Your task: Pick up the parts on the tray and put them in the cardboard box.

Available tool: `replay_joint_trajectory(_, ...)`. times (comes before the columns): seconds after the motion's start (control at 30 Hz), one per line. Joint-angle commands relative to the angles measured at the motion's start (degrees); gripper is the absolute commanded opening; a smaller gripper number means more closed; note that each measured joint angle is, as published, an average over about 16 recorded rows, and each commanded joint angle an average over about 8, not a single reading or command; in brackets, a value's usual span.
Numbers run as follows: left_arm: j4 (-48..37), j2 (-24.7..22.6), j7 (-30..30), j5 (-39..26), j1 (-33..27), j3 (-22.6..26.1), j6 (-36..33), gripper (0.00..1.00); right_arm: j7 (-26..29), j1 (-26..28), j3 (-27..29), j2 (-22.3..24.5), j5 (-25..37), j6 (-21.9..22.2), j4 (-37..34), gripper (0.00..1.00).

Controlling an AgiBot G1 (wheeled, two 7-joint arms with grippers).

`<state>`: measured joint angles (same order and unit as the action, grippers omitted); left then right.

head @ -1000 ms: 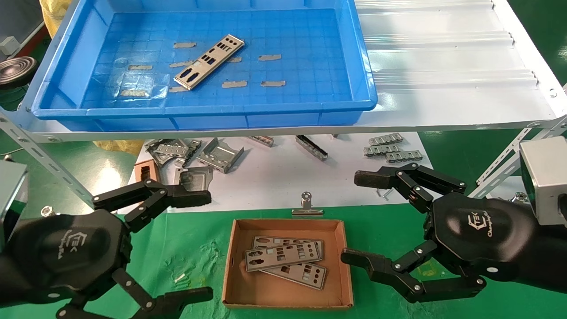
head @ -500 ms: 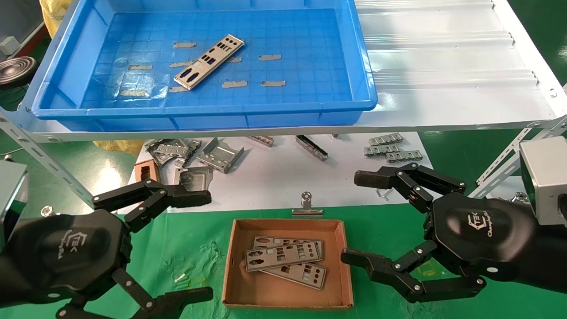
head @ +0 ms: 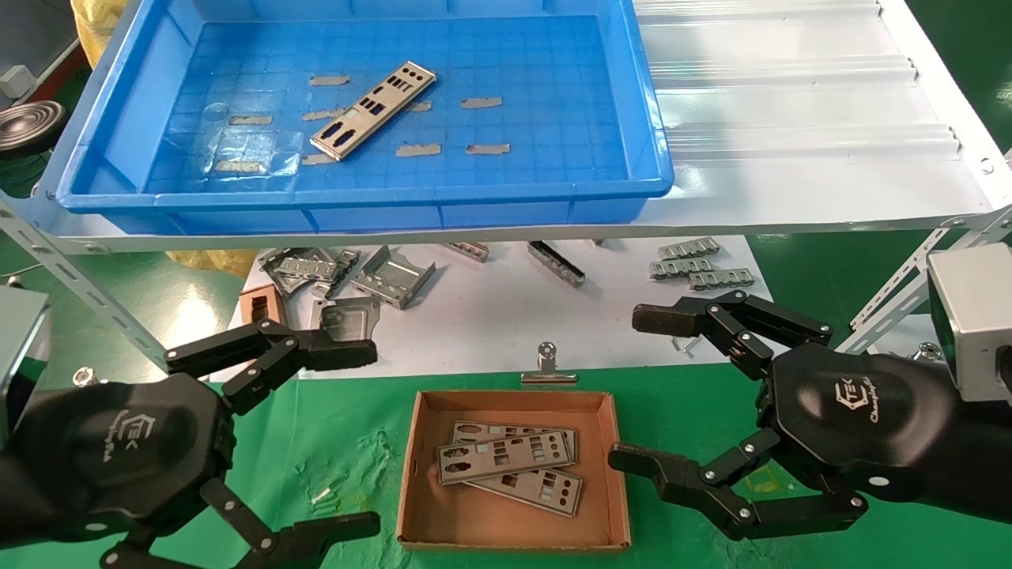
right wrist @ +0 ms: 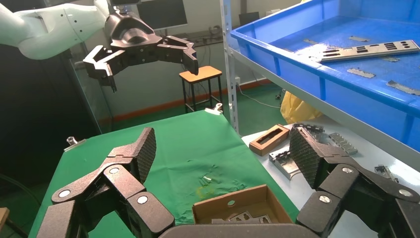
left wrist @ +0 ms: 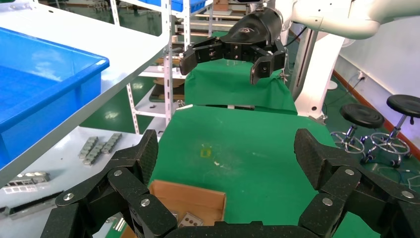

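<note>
One silver plate part lies at a slant on the floor of the blue tray, up on the white shelf; it also shows in the right wrist view. The cardboard box sits on the green cloth below, between my grippers, with three plates stacked in it. My left gripper is open and empty, left of the box. My right gripper is open and empty, right of the box. Both wrist views show open jaws, left and right, above the box.
Under the shelf lie bent grey brackets, small linked strips, a narrow brown frame and a binder clip. The white shelf overhangs them. Upright metal posts stand at both sides.
</note>
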<state>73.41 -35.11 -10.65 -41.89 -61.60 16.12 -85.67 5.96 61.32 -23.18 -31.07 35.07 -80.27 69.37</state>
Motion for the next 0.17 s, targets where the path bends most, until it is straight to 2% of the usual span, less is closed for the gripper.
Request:
replay_joint_trajectory(0.03, 0.0, 0.0, 0.0, 0.0, 0.0, 0.0, 0.0, 1.0, 0.0, 0.0, 0.0, 0.0, 0.0, 0.0, 0.0, 1.0)
replay_joint_trajectory(0.17, 0.0, 0.0, 0.0, 0.0, 0.0, 0.0, 0.0, 1.0, 0.0, 0.0, 0.0, 0.0, 0.0, 0.0, 0.0, 1.0)
